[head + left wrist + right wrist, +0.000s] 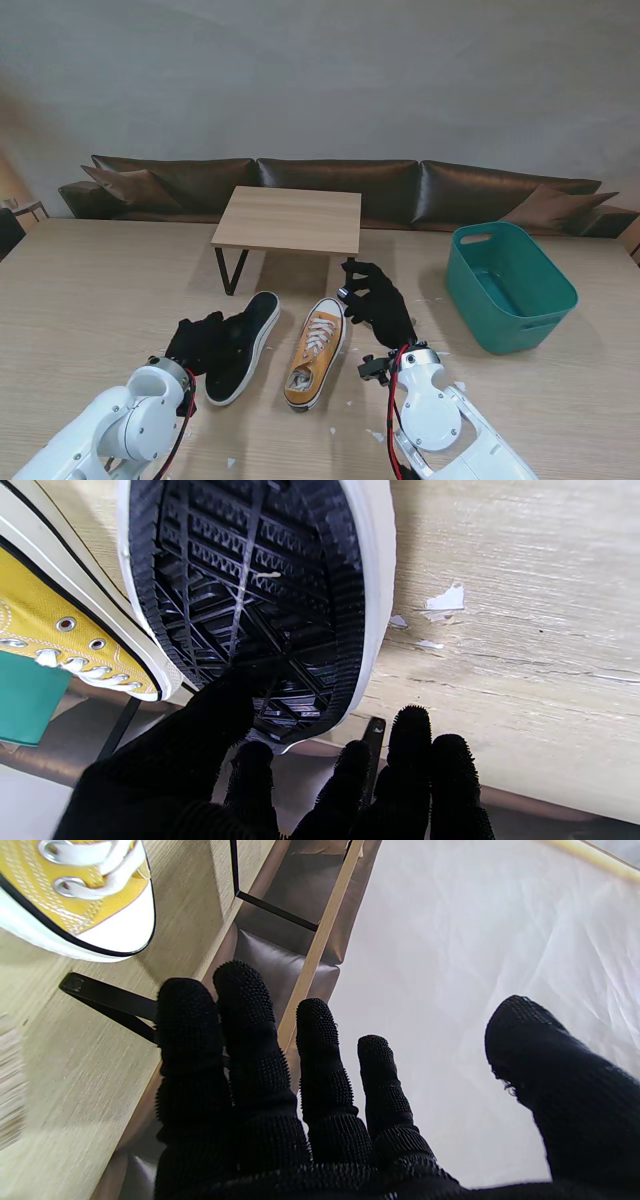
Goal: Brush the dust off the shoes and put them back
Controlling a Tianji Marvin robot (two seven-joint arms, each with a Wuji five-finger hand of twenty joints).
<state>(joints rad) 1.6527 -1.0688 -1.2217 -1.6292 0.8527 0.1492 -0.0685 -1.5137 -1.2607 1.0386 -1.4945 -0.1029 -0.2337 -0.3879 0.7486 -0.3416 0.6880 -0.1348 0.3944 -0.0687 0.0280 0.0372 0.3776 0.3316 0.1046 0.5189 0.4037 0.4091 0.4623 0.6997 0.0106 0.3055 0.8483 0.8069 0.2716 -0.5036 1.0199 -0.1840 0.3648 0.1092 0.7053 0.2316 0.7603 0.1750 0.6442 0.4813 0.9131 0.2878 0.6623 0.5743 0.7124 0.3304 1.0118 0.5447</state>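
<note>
Left hand [197, 340] fingers grasp the upturned black shoe [243, 346]; right hand [378, 300] fingers splayed, released, beside the yellow shoe [315, 352].

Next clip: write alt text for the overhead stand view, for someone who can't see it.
Two gloved robot hands work over a wooden table: the left hand grips the heel of a black shoe turned upside down, and the right hand hovers open beside a yellow sneaker standing upright. A teal basket sits to the right, a small wooden stand farther away.
</note>
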